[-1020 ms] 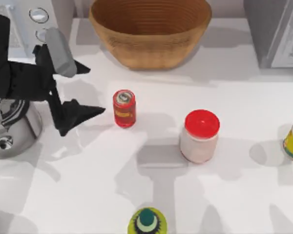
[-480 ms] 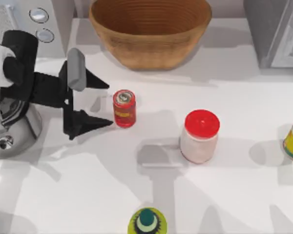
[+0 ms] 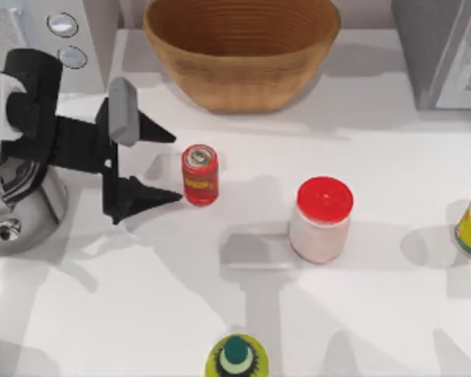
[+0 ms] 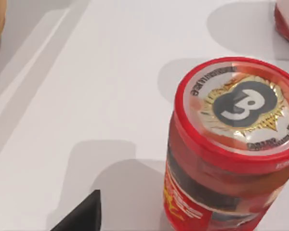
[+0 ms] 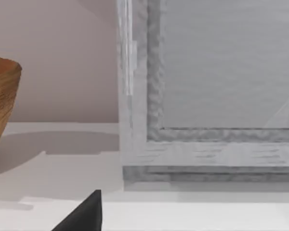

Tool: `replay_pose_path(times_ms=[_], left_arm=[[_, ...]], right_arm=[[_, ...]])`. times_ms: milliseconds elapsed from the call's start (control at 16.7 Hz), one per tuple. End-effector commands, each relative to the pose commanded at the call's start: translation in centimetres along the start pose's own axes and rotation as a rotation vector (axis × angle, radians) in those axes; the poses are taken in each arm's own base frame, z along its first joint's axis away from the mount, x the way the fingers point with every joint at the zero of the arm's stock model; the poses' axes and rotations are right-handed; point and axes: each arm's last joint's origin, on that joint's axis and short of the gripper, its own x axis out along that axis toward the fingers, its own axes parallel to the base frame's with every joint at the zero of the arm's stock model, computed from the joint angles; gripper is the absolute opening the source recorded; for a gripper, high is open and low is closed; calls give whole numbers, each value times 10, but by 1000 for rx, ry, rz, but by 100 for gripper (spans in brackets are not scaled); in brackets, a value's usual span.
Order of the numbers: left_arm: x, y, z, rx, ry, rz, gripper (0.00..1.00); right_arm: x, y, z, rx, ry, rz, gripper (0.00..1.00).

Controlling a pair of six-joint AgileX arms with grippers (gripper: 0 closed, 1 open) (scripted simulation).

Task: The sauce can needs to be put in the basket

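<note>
Red-painted metal with a silvery lid and a yellow label band — the sauce can stands upright on the white worktop, a little left of the middle, with the basket well apart from it at about one o'clock along the back edge. The left gripper sits just beside the can at its nine o'clock, jaws spread wide and pointed toward it, one tip level with the rim and the other near the foot, neither touching as far as I can tell. In the left wrist view the can looms close, its printed lid facing up.

It looks stiff and light — a small tin that should not crush, but smooth and round, so it may well slip or twist in a loose pinch. The safest hold, I'd judge, is across the middle of the body, on the label band, below the rolled rim. It is slim enough to tip if nudged before the jaws close.

The right gripper is parked off near the grey appliance; I cannot tell how its jaws stand.
</note>
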Motion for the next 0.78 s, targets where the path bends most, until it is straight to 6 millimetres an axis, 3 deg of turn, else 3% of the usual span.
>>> replay_pose_path(times_ms=[540, 780], left_arm=[[59, 1, -1, -1, -1, 2, 100], [66, 1, -2, -1, -1, 2, 100]], right_arm=[[0, 0, 0, 0, 0, 0, 100], [0, 0, 0, 0, 0, 0, 100]])
